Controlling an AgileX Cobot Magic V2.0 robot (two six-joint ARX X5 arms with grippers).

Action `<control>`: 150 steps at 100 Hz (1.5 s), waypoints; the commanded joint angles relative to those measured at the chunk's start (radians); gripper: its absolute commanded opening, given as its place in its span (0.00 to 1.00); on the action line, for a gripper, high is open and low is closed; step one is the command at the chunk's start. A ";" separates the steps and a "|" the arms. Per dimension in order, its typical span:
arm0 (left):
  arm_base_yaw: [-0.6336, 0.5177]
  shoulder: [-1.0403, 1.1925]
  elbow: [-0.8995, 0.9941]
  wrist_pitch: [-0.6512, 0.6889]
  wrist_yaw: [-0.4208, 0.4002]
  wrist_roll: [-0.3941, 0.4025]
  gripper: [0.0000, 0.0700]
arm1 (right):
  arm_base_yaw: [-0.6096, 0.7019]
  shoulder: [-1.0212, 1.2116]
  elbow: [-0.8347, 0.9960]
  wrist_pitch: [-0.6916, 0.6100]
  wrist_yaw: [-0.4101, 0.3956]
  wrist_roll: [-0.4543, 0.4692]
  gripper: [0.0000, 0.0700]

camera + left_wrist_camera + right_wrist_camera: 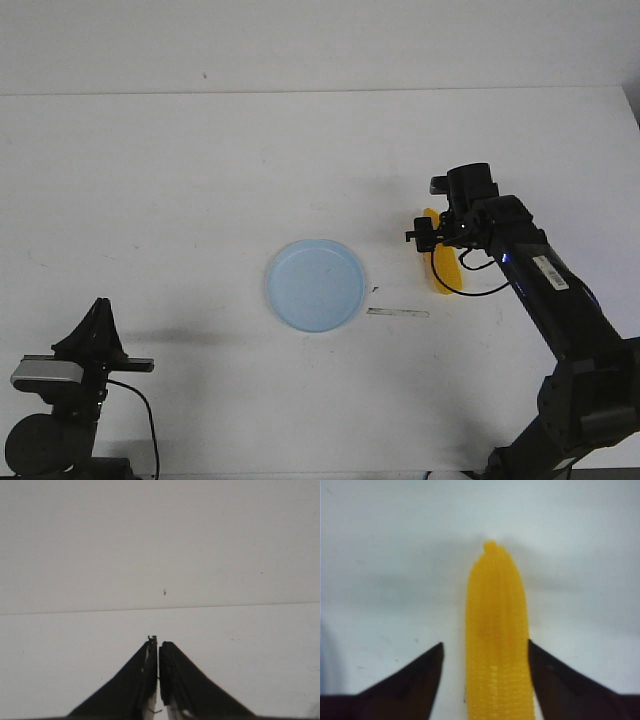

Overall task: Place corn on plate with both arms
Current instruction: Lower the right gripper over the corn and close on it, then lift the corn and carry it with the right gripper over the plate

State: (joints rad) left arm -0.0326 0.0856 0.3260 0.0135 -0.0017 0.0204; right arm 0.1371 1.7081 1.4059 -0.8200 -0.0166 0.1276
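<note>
Right claw (485,680) spread, one finger on each side of the corn (496,645); both still above it, not touching it. Corn lies on the white counter (200,180), right of the plate (315,285), apart from it. Left claw (158,655) pressed together, near counter's front-left corner.

The ridged yellow corn (440,268) lies toward the bench's right edge, tip pointing to the far edge, near the empty, pale blue round plate (315,285) mid-bench.
</note>
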 commanded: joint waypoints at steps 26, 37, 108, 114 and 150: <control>0.002 -0.001 0.011 0.011 -0.002 0.013 0.00 | 0.005 0.016 0.019 0.004 0.014 -0.014 0.70; 0.002 -0.001 0.011 0.011 -0.002 0.013 0.00 | 0.009 0.020 0.019 0.005 0.014 -0.016 0.70; 0.002 -0.001 0.011 0.011 -0.002 0.013 0.00 | 0.014 0.153 0.013 -0.023 0.014 -0.017 0.68; 0.002 -0.001 0.011 0.011 -0.002 0.013 0.00 | 0.014 0.153 0.013 -0.023 0.014 -0.017 0.60; 0.002 -0.001 0.011 0.011 -0.002 0.013 0.00 | 0.014 0.153 0.013 -0.022 0.013 -0.017 0.48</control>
State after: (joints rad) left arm -0.0326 0.0856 0.3260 0.0132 -0.0017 0.0204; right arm 0.1490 1.8400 1.4052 -0.8467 -0.0036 0.1192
